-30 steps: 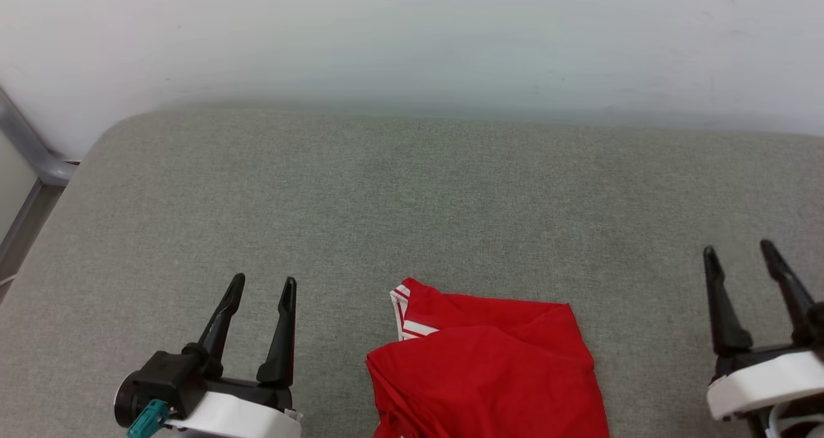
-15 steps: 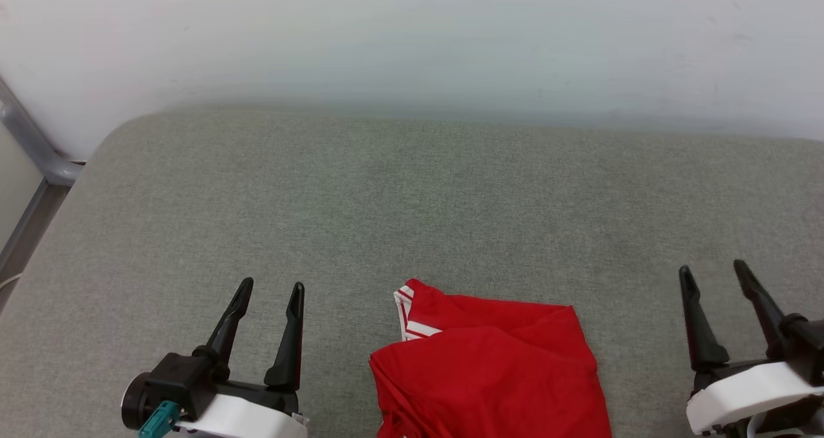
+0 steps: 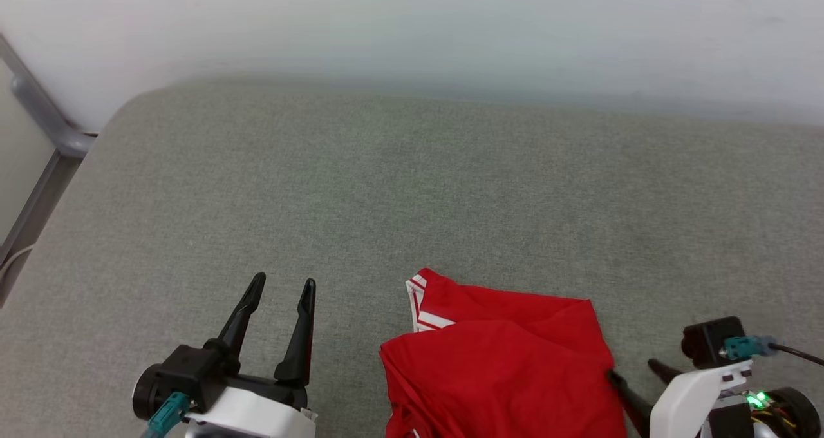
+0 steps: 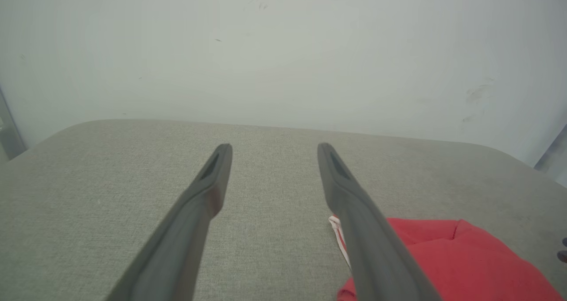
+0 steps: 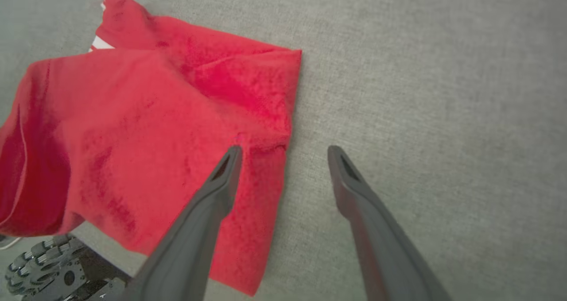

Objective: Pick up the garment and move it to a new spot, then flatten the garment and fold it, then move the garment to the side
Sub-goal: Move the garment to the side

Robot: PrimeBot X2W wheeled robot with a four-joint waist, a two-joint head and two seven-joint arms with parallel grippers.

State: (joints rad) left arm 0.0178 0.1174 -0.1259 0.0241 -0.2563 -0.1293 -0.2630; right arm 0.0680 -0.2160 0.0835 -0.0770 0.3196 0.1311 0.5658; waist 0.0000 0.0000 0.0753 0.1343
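Garment (image 3: 496, 367), red with a strip of red-and-white trim (image 3: 418, 306) at its far left corner, lies rumpled at the near edge of a grey cloth-covered bench (image 3: 412, 180) set against a pale wall (image 3: 412, 26). Right pincer (image 5: 284, 149), jaws spread wide, points down at the cloth's right border, one finger over the red fabric and the other over bare bench; contact cannot be made out. Left pincer (image 3: 284, 279), likewise spread wide and holding nothing, hovers just beside the garment's left side.
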